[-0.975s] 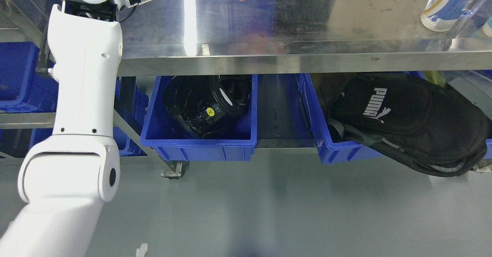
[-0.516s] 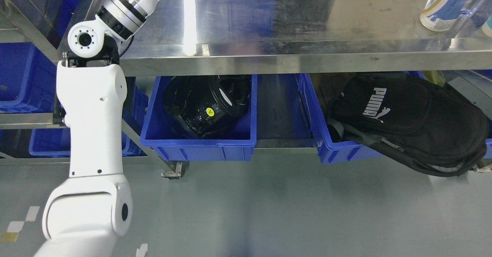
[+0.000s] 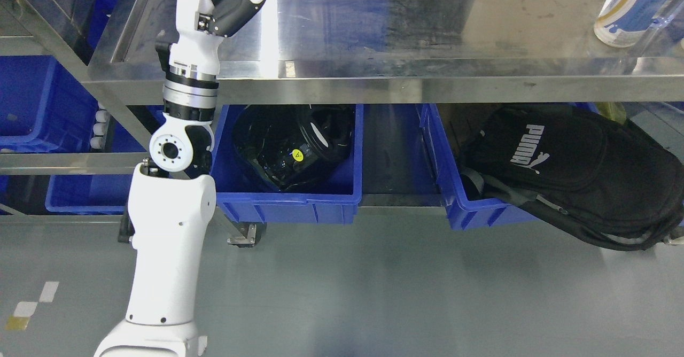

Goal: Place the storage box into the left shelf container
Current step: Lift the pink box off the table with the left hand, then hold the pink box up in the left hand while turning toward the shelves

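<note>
My left arm (image 3: 171, 239) rises from the bottom left, and its forearm stands upright in front of the steel table (image 3: 374, 79). The left hand (image 3: 232, 4) is at the top edge over the table's left part and is partly cut off by the frame. No storage box shows in this view. Blue shelf containers (image 3: 26, 100) sit on the rack at the far left, behind and left of the arm. The right arm is out of view.
Under the table, a blue bin (image 3: 288, 202) holds a black helmet-like object (image 3: 291, 143). Another blue bin (image 3: 454, 186) to its right holds a black backpack (image 3: 577, 170). A white and blue bottle (image 3: 620, 9) stands on the table's right end. Grey floor lies in front.
The left arm has swung from leaning right to upright, and its hand has moved left along the top edge. The pink object seen near the hand is out of view. The camera shifted slightly.
</note>
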Motion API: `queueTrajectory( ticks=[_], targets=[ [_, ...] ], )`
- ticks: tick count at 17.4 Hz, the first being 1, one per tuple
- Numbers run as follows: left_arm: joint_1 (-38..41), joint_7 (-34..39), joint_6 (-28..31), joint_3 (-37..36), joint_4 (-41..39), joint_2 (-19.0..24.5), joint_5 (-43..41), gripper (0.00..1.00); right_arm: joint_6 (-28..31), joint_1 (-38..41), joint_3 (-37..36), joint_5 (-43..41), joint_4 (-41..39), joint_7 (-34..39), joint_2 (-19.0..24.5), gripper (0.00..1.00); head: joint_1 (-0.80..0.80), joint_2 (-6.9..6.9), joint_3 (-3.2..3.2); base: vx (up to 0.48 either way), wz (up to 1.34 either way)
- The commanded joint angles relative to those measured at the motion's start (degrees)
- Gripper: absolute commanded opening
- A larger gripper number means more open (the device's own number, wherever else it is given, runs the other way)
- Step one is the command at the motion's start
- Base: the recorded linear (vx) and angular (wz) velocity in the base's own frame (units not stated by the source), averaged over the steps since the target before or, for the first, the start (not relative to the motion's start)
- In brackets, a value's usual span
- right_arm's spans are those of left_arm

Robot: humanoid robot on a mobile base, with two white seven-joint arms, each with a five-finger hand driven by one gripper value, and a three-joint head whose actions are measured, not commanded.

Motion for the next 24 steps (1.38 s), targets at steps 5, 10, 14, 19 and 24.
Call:
queueTrajectory(
  ticks=[5,10,14,19,24],
  targets=[
    [15.43,1.66,-5.9,-8.54,-14.99,0.76,0.86,0.0,-0.03,-0.42,-0.18,-0.09,-1.0,0.03,-1.0,1.0,0.0,0.0,0.0,-0.017,0.03],
    [16.67,1.66,-6.08,-3.97,-16.23,0.76,1.82,0.0,-0.03,-0.34,-0.18,-0.09,-1.0,0.03,-1.0,1.0,0.0,0.0,0.0,-0.094,0.21],
    [17.98,1.66,-6.17,-3.25,-16.41,0.76,4.02,0.0,-0.03,-0.34,-0.18,-0.09,-1.0,0.03,-1.0,1.0,0.0,0.01,0.0,-0.125,0.67],
    [20.43,1.66,-6.25,-2.99,-16.41,0.76,5.95,0.0,-0.03,-0.34,-0.18,-0.09,-1.0,0.03,-1.0,1.0,0.0,0.04,0.0,-0.094,0.98],
    [22.29,1.66,-7.05,-2.81,-16.41,0.76,6.04,0.0,-0.03,-0.34,-0.18,-0.09,-1.0,0.03,-1.0,1.0,0.0,0.05,0.0,0.027,1.17]
  ],
)
